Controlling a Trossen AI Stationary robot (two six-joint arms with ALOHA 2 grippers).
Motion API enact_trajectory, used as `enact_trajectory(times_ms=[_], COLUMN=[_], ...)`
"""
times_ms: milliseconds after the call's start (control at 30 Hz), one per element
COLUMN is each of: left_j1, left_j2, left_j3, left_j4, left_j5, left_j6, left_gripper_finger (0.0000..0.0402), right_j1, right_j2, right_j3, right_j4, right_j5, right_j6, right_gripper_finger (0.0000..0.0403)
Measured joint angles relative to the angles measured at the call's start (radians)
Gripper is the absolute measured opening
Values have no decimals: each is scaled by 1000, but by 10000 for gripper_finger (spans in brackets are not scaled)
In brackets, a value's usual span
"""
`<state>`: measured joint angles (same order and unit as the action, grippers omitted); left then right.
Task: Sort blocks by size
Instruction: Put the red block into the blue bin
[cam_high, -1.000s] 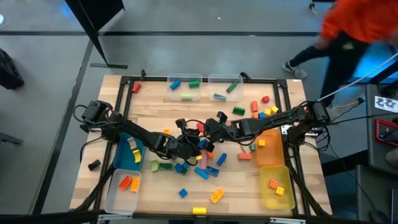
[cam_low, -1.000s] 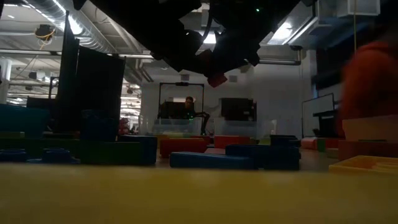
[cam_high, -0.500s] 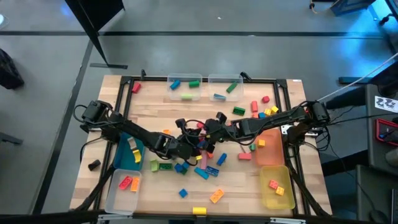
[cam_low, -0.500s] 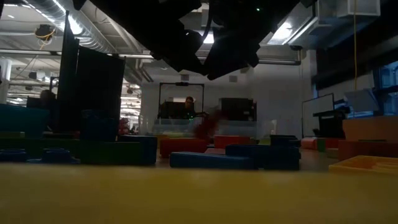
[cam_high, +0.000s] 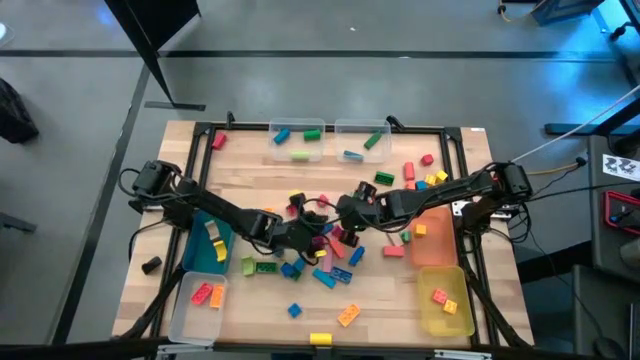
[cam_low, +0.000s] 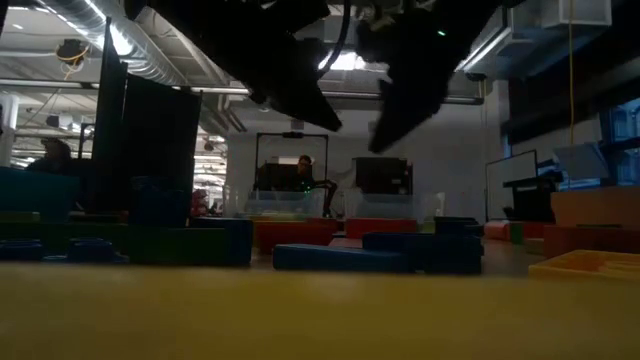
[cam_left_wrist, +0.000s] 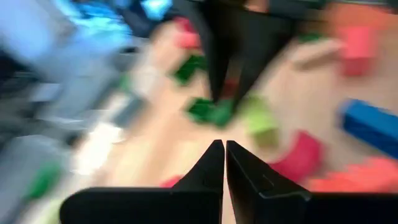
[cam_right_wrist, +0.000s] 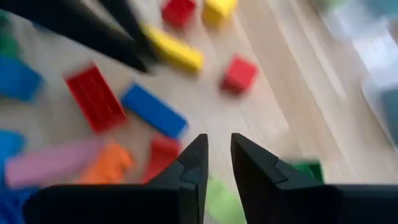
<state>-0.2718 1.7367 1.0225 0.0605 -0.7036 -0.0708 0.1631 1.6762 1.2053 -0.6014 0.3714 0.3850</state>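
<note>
- Two dark arms meet over the middle of the wooden table (cam_high: 250, 180), above the thickest scatter of blocks (cam_high: 320, 262).
- The left gripper (cam_left_wrist: 224, 149) hangs over that pile with its fingers pressed together and nothing between them.
- The right gripper (cam_right_wrist: 216, 149) hovers just beside it, fingers a narrow gap apart and empty, above a red brick (cam_right_wrist: 96, 98) and a blue brick (cam_right_wrist: 153, 110).
- More blocks already lie in bins along the table's edges, including the blue bin (cam_high: 207, 247) and the yellow bin (cam_high: 445, 300).
- The risk, as I judge it: with both grippers crowded over one pile, fingers or cables could clash, or a descending finger could knock neighbouring bricks aside and spoil a clean pick.
</note>
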Motion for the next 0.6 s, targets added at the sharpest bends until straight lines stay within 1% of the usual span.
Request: enact_trajectory(times_ms=[167,267,333,467,533,600], left_j1=[59,91,109,139,152,164], left_j2=[0,0,0,0,0,0], left_j3=[0,0,0,0,0,0], left_j4=[2,3,4,8,14,25], left_j5=[325,469,540,629,636,606], left_j6=[12,21,32,74,70,34], left_gripper_finger=[4,4,4,4,4,4], right_j1=[0,0,0,0,0,0], right_j2=[-36,-68,-88,-115,-122,-123], right_j3=[0,0,0,0,0,0], right_j4=[-180,-250,-270,-281,-281,-282], right_j5=[9,33,48,47,46,45], right_j6=[48,70,85,87,88,89], right_gripper_finger=[69,69,69,69,69,69])
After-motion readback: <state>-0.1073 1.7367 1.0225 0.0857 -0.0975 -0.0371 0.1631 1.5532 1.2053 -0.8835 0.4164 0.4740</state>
